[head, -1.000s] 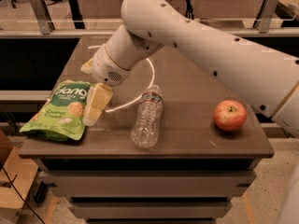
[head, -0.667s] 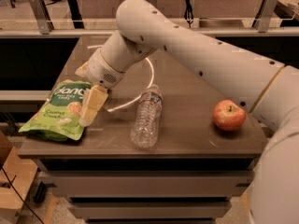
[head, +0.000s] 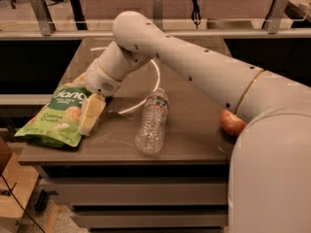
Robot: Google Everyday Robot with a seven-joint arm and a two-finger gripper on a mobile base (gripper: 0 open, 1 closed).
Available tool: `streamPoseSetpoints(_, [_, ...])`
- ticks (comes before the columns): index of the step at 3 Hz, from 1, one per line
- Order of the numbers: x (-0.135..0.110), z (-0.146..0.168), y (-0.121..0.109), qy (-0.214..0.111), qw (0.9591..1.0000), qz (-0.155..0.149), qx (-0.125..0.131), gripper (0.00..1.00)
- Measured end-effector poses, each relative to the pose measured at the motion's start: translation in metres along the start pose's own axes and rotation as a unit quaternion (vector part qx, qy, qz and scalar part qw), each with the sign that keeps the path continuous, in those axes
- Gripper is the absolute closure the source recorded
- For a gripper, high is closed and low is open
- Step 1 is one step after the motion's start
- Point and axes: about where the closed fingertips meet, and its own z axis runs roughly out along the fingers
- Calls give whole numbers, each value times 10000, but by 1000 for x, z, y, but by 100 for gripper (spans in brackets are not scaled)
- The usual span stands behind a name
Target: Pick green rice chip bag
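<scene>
- The green rice chip bag [head: 54, 116] lies flat at the left edge of the table [head: 194, 135], in the left middle of the frame. Its lower left corner reaches the table's edge.
- The bag is light green and crinkled, with a darker green patch and white lettering near its top and round beige chip pictures lower down.
- The gripper [head: 91, 114] is down at the bag's right edge. Its pale yellowish tip lies over that side of the pouch and points toward the lower left.
- The gripper is apart, not clamped on the bag. Whether it is closing cannot be told from this view.
- The arm [head: 194, 67] is white and thick. It runs from the lower right corner of the frame up across the table, bends at a rounded elbow near the top centre, and comes down to the wrist just above the bag.
- A thin white ring [head: 156, 81] lies on the tabletop behind the wrist and is partly hidden by the arm.
- A clear water bottle [head: 153, 123] lies on its side near the centre of the table, well apart from the bag, with its cap end pointing away from the camera.
- A red apple [head: 232, 123] sits at the right side of the table, half covered by the arm.
- The table is dark brown, with drawer fronts [head: 131, 198] below its front edge.
- A cardboard box [head: 12, 188] stands on the floor at the lower left.
</scene>
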Motion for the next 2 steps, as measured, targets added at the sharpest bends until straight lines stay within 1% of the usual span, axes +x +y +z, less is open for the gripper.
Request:
streamPoseSetpoints(1, [-2,0,-1,-20,10000,-26,14,40])
streamPoseSetpoints(2, [-13,-16,-2,89,9998,-121,116,64])
